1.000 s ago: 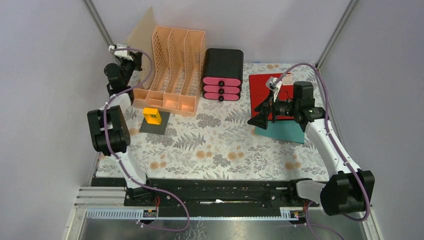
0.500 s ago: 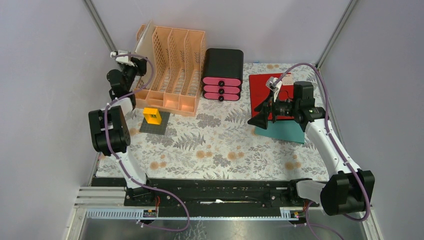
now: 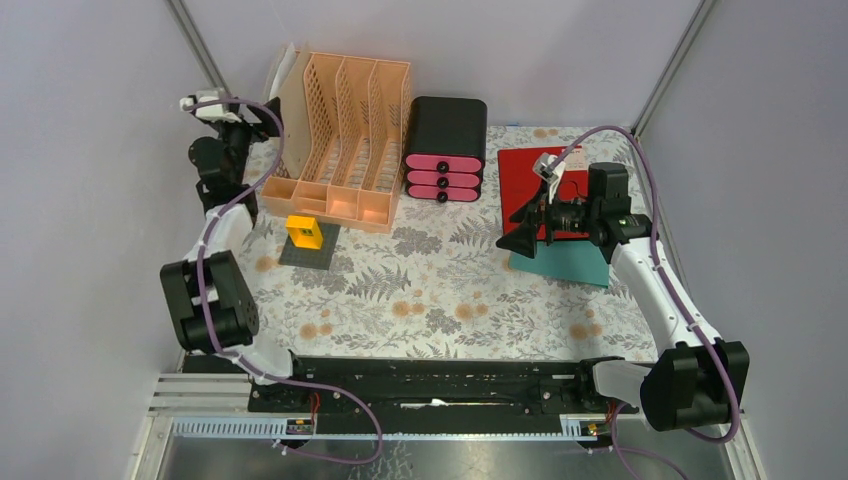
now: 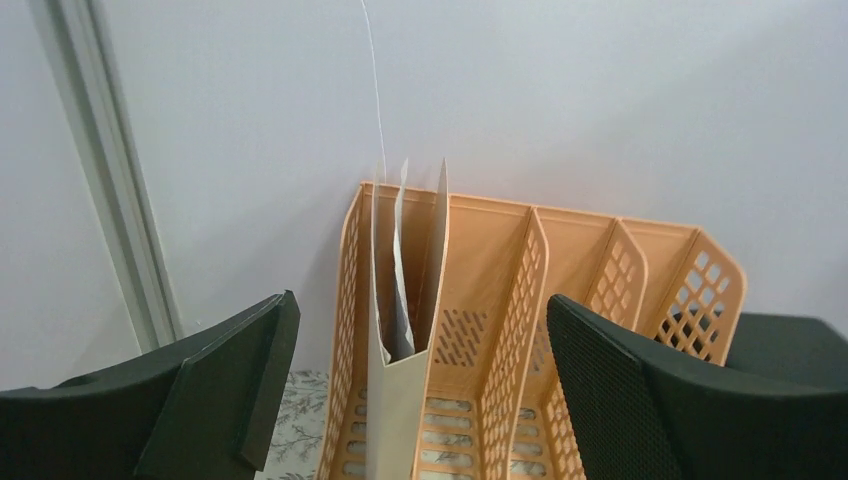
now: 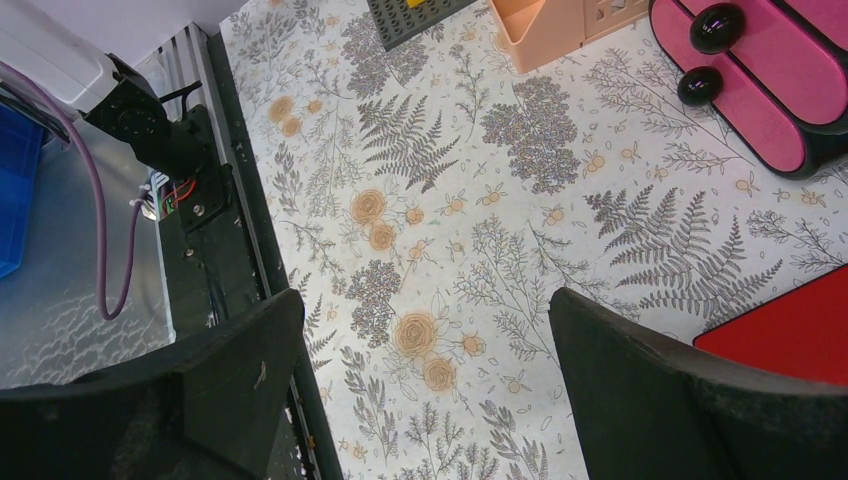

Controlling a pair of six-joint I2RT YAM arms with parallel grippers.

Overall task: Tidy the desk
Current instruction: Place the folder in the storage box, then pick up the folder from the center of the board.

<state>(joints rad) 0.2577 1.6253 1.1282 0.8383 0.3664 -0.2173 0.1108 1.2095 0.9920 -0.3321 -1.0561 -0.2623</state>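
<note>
Ahead of our spread left claw (image 4: 417, 330), a beige folder (image 4: 398, 420) stood in the orange file rack (image 4: 600, 260); our right claw (image 5: 425, 300) gaped likewise.

The desk (image 3: 440, 300) is being covered by a matt printed cloth, lying smooth, and is being edged at 6 o'clock by a bare silvery metal frame (image 3: 200, 385). At 11 o'clock the rack (image 3: 350, 140) is being shown as orange perforated plastic with a faint sheen; matt beige card (image 4: 400, 400) is being held in it. The drawers (image 5: 760, 100) are being faced in glossy pink plastic, with shiny black knobs (image 5: 722, 25). The left fingers (image 4: 640, 400) are being seen as black, finely textured.
</note>
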